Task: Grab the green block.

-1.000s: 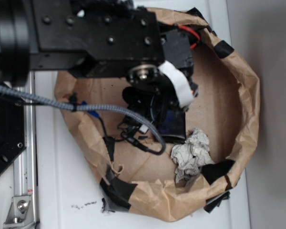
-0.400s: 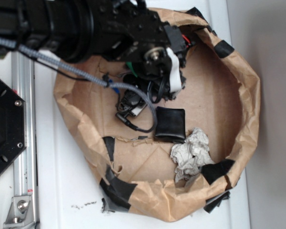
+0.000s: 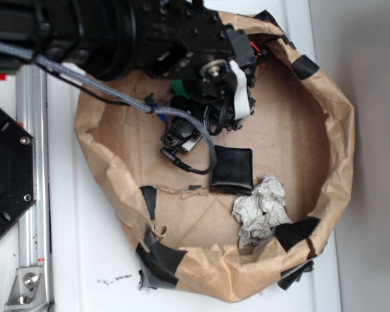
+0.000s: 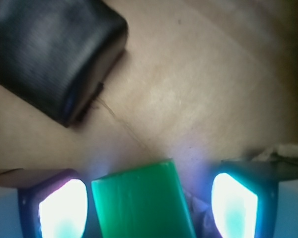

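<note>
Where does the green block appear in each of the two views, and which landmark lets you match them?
Exterior: the green block is only a small green patch beneath the arm, upper middle.
Wrist: it fills the bottom centre, between the lit fingers of the hand.
Shared landmark: the black square pad.

green block (image 4: 141,201) | bright green flat slab, smooth-looking, squared end edge visible | lies on brown paper, long axis toward the black pad (image 4: 49,54) | apart from pad, end corner pointing at it | far end out of frame
</note>
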Controlling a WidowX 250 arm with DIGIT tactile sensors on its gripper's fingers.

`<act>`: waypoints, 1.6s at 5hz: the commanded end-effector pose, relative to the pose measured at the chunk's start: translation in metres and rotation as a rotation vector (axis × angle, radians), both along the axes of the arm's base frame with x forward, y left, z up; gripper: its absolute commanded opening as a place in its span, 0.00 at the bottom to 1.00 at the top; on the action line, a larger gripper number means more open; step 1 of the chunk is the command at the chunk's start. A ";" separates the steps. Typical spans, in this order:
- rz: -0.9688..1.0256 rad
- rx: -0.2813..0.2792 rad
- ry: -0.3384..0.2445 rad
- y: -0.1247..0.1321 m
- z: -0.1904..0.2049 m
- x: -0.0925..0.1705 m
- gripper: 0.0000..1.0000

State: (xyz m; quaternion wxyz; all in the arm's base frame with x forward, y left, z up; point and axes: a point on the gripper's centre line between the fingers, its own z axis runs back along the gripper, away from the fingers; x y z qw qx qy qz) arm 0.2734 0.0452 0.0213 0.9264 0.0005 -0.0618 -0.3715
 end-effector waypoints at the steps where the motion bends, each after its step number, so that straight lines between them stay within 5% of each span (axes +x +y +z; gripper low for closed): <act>1: -0.007 0.054 0.007 -0.001 -0.011 -0.003 1.00; 2: -0.016 0.062 0.046 -0.001 -0.022 -0.021 1.00; 3: -0.023 0.087 0.059 -0.008 -0.023 -0.024 0.85; 4: 0.001 0.093 0.047 -0.006 -0.016 -0.021 0.00; 6: 0.090 0.119 0.007 -0.028 0.029 -0.014 0.00; 7: 0.321 0.027 -0.006 -0.054 0.065 -0.007 0.00; 8: 0.500 0.102 0.019 -0.066 0.098 0.018 0.00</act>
